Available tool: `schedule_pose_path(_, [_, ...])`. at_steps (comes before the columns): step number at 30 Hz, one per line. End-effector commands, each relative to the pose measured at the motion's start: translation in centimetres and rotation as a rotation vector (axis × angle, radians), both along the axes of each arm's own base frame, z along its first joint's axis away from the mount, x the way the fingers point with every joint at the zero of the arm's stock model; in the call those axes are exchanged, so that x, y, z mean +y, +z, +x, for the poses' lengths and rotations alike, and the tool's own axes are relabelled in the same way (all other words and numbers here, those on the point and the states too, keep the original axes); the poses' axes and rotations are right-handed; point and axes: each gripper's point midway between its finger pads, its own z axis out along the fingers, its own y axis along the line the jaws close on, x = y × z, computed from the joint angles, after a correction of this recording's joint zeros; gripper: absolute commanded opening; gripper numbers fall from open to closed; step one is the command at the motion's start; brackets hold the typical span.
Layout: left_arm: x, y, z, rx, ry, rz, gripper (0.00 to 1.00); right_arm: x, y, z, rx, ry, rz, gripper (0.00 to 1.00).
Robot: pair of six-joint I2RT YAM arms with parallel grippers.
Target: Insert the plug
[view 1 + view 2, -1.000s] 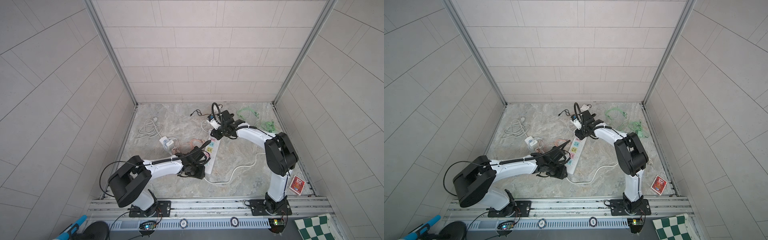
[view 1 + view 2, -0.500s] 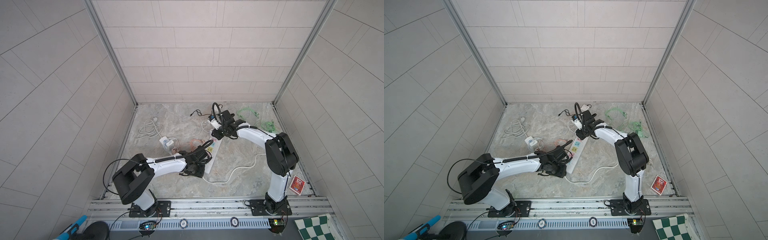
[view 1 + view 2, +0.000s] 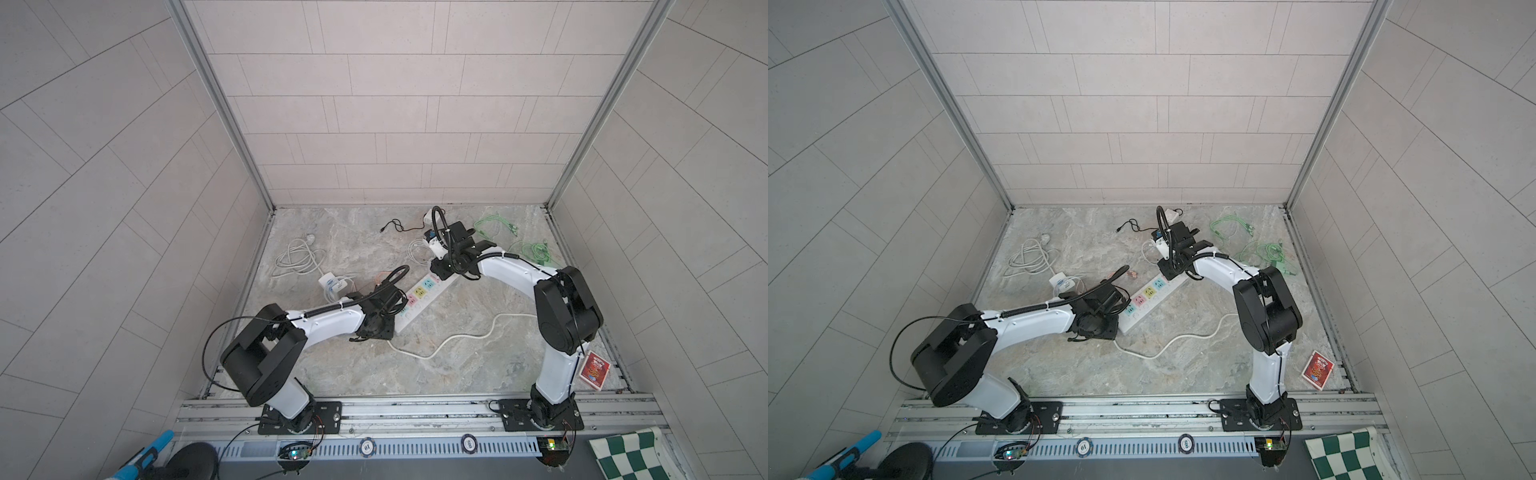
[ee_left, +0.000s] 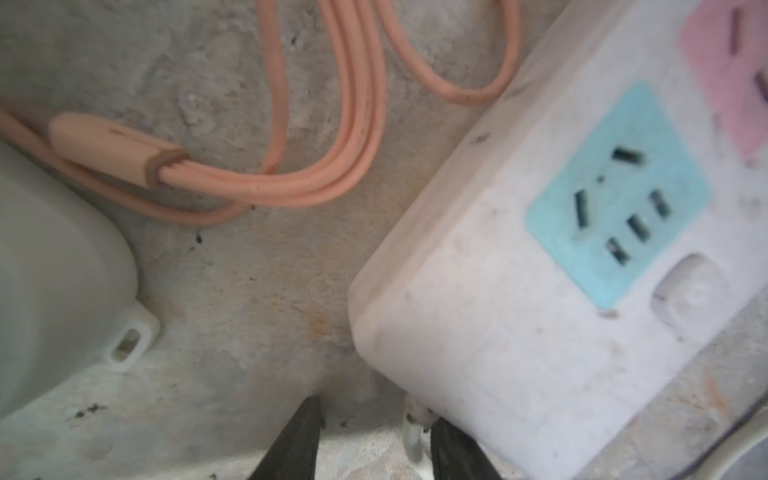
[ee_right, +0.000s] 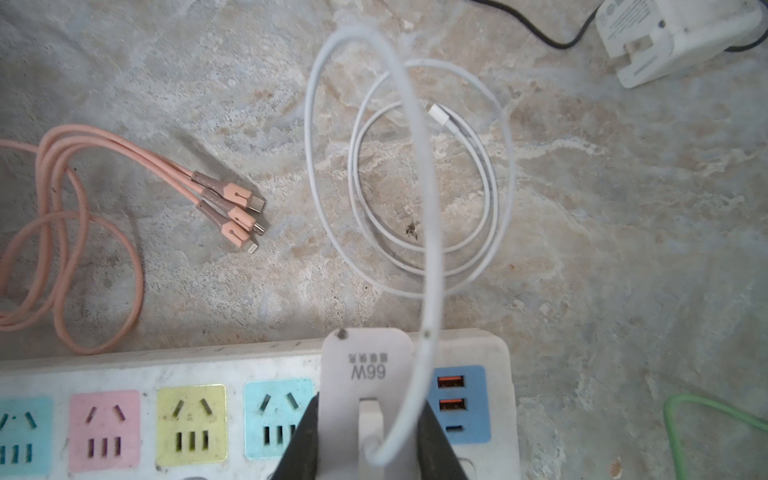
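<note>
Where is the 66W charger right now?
In the right wrist view the 66W charger is gripped in the right claw, at the power strip's far end, between its blue socket and the USB panel.

Soft, even white light fills both top views, with no glare; the arms [image 3: 332, 324] throw only faint shadows on the marble floor [image 3: 478, 374], and seams of the tiled walls [image 3: 83, 166] bow toward the corners. The left wrist view is soft, the power strip [image 4: 540, 332] hazy. The right wrist view is sharper, though the white cable [image 5: 432, 249] rising from the white charger [image 5: 365, 365] smears
</note>
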Motion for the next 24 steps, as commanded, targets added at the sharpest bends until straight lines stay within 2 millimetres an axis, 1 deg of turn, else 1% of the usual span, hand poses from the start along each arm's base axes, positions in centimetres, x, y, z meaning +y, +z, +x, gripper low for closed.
schedule_pose_path(1, [4.6, -3.6, -3.5, 0.137, 0.009, 0.185, 0.46, -2.9, -4.2, -3.9, 0.186, -0.047, -0.104, 0.0])
schedule_pose_path(5, [4.2, -3.2, -3.2, 0.125, 0.005, 0.163, 0.45, -3.0, -4.6, -4.8, 0.224, -0.07, -0.104, 0.0])
schedule_pose_path(7, [3.9, -2.5, -2.9, 0.106, 0.005, 0.143, 0.45, -2.7, -5.0, -5.9, 0.23, -0.069, -0.124, 0.0])
schedule_pose_path(9, [3.5, -1.5, -2.6, 0.084, 0.002, 0.122, 0.46, -2.7, -5.3, -6.9, 0.24, -0.092, -0.157, 0.0])
schedule_pose_path(10, [3.3, -0.9, -2.4, 0.072, 0.0, 0.111, 0.46, -2.6, -5.3, -7.4, 0.243, -0.097, -0.161, 0.0])
schedule_pose_path(12, [3.2, 0.2, -2.2, 0.054, -0.003, 0.095, 0.46, -3.4, -5.7, -7.7, 0.246, -0.143, -0.178, 0.0])
schedule_pose_path(15, [3.1, 2.3, -1.8, 0.009, -0.005, 0.073, 0.46, -4.5, -6.6, -8.0, 0.244, -0.207, -0.21, 0.0])
schedule_pose_path(19, [2.8, 5.8, -1.3, -0.065, -0.008, 0.024, 0.47, -4.2, -7.3, -8.9, 0.249, -0.252, -0.173, 0.0])
schedule_pose_path(21, [2.8, 7.3, -1.0, -0.102, -0.007, 0.006, 0.48, -4.3, -7.5, -9.6, 0.223, -0.264, -0.192, 0.0])
schedule_pose_path(24, [2.6, 8.7, -0.8, -0.131, -0.009, -0.023, 0.48, -4.6, -7.4, -10.7, 0.195, -0.301, -0.196, 0.0])
